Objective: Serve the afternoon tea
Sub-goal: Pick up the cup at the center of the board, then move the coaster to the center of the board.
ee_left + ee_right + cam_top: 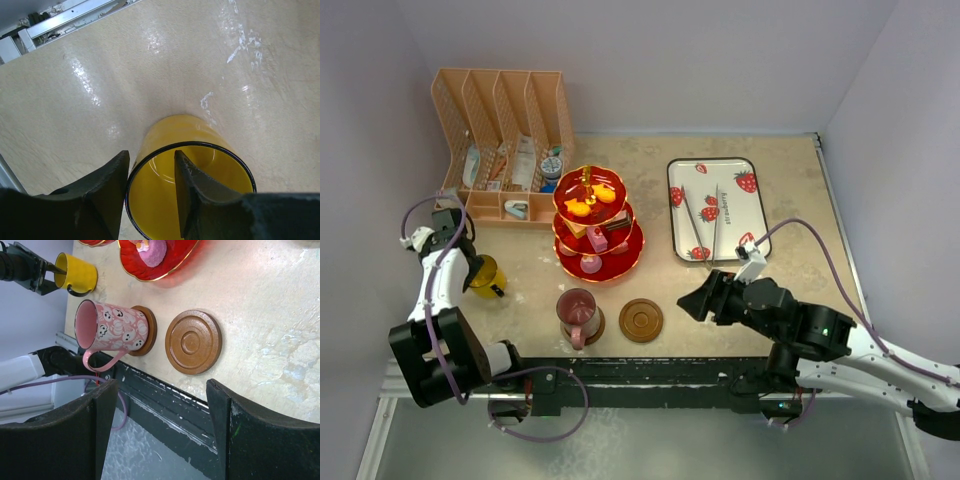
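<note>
Two mugs, two round wooden coasters and one three-tier stand (598, 225) are on the table. The stand is mid-table, toward the far edge.

The pink mug (578, 315) stands upright on one coaster (148, 330) by the near edge, handle toward that edge. The other coaster (641, 320) lies bare just right of it.

The yellow mug (485, 275) stands mouth up near the left edge.

The left wrist view shows the left gripper (150, 185) straddling the yellow mug's rim, one finger inside and one outside; whether they pinch it I cannot tell.

The right gripper (162, 405), fingers spread wide and holding nothing, is above the near edge.
</note>
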You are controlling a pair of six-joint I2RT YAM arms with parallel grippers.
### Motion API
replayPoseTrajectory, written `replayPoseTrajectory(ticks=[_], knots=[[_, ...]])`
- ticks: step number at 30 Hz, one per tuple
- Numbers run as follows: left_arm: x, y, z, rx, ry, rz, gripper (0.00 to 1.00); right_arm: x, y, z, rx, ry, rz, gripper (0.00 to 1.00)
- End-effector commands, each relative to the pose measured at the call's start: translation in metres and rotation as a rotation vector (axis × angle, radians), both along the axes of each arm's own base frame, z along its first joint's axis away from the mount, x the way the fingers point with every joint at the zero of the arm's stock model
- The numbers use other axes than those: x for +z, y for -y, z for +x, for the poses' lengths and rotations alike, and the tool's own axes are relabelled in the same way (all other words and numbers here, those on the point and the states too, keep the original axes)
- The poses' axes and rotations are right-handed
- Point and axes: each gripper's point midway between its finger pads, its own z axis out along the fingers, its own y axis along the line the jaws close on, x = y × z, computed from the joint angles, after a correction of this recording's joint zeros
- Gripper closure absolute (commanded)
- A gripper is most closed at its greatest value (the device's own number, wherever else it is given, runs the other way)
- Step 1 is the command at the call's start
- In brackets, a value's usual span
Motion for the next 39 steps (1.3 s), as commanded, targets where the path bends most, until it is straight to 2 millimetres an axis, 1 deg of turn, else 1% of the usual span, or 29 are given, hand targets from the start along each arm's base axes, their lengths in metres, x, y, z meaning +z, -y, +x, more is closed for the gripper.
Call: replayPoseTrajectory(ticks=[1,3,5,7,9,10,12,15,16,17,18,19,21,23,25,27,29,32,35,39], knots=[[0.002,-0.001,0.009,0.018,0.069,-0.010,0.65,-0.004,0.003,0.004,-0.036,-0.010,-0.003,0.26],[0.004,-0.001,0.009,0.014,0.078,-0.007,0.70,-0.005,0.002,0.003,-0.036,-0.012,0.004,0.26],[0.005,0.000,0.010,0.006,0.084,-0.007,0.75,-0.003,-0.009,-0.002,0.048,0.018,0.013,0.26],[0.006,0.002,0.011,-0.002,0.091,-0.011,0.84,-0.006,-0.024,-0.008,0.111,0.003,0.035,0.26],[0.008,0.003,0.012,-0.010,0.102,-0.012,0.92,-0.022,-0.037,-0.010,0.146,-0.028,0.024,0.26],[0.009,0.003,0.012,-0.014,0.106,-0.014,0.95,-0.033,-0.044,-0.011,0.173,-0.041,0.011,0.26],[0.012,0.004,0.014,-0.027,0.117,-0.015,1.00,-0.060,-0.060,-0.022,0.252,-0.116,-0.026,0.28],[0.017,0.005,0.013,-0.044,0.115,-0.011,1.00,-0.082,-0.071,-0.014,0.253,-0.159,-0.140,0.28],[0.020,0.004,0.012,-0.044,0.113,-0.003,1.00,-0.090,-0.071,-0.008,0.234,-0.168,-0.191,0.28],[0.024,0.002,0.012,-0.044,0.113,0.006,1.00,-0.098,-0.067,0.000,0.179,-0.175,-0.245,0.28],[0.026,0.001,0.012,-0.045,0.111,0.014,1.00,-0.101,-0.063,0.009,0.129,-0.170,-0.281,0.28],[0.029,0.001,0.012,-0.053,0.113,0.019,1.00,-0.101,-0.064,0.015,0.119,-0.147,-0.293,0.28],[0.034,0.000,0.012,-0.066,0.114,0.031,1.00,-0.097,-0.071,0.023,0.125,-0.116,-0.261,0.28],[0.037,-0.001,0.011,-0.075,0.116,0.039,1.00,-0.102,-0.077,0.027,0.154,-0.136,-0.218,0.28],[0.038,0.003,0.014,-0.099,0.129,0.027,1.00,-0.111,-0.075,0.033,0.144,-0.160,-0.196,0.29],[0.035,0.006,0.017,-0.119,0.135,0.012,1.00,-0.123,-0.075,0.033,0.143,-0.166,-0.182,0.29],[0.035,0.007,0.018,-0.131,0.131,0.002,1.00,-0.127,-0.084,0.031,0.181,-0.170,-0.142,0.30],[0.035,0.009,0.020,-0.142,0.138,-0.002,1.00,-0.135,-0.094,0.030,0.219,-0.176,-0.133,0.34],[0.035,0.010,0.022,-0.156,0.144,-0.005,1.00,-0.146,-0.091,0.035,0.199,-0.174,-0.178,0.36],[0.036,0.010,0.023,-0.163,0.149,-0.001,1.00,-0.151,-0.093,0.035,0.240,-0.152,-0.202,0.37]])
